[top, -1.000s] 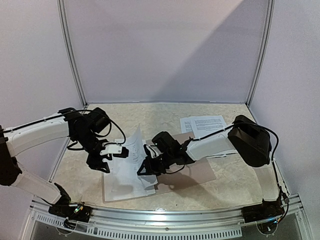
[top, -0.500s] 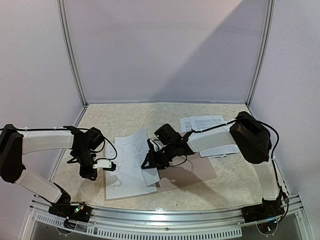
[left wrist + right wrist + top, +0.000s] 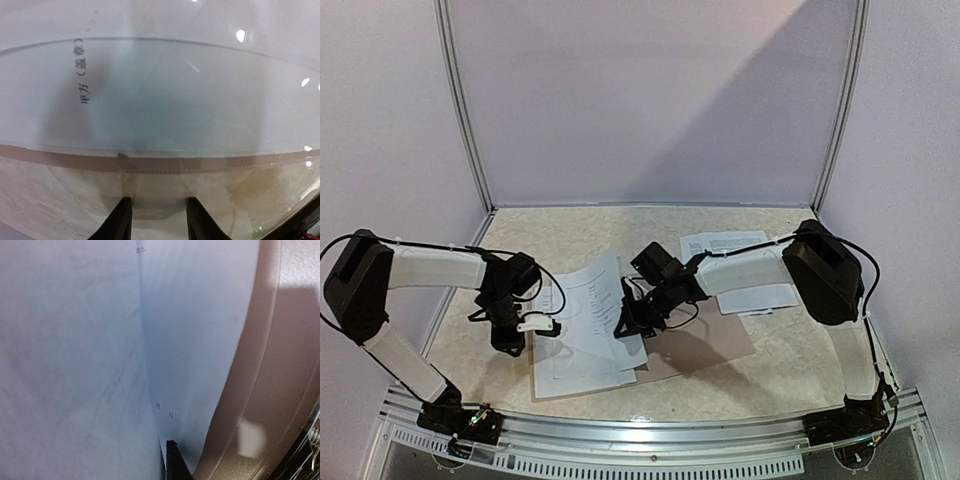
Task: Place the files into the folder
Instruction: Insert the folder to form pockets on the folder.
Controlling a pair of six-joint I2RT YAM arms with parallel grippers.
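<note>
White files curl up off the taupe folder, pinched by the right pincer.

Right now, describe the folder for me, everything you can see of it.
The folder is a flat taupe, grey-brown board, stiff-looking, lying on the table near its front edge. Only its right part shows bare; white printed sheets cover the left part. The right wrist view shows its rounded edge curving beside a sheet. The right gripper seems to pinch one raised sheet above it; whether the fingers touch the board cannot be told.
</note>
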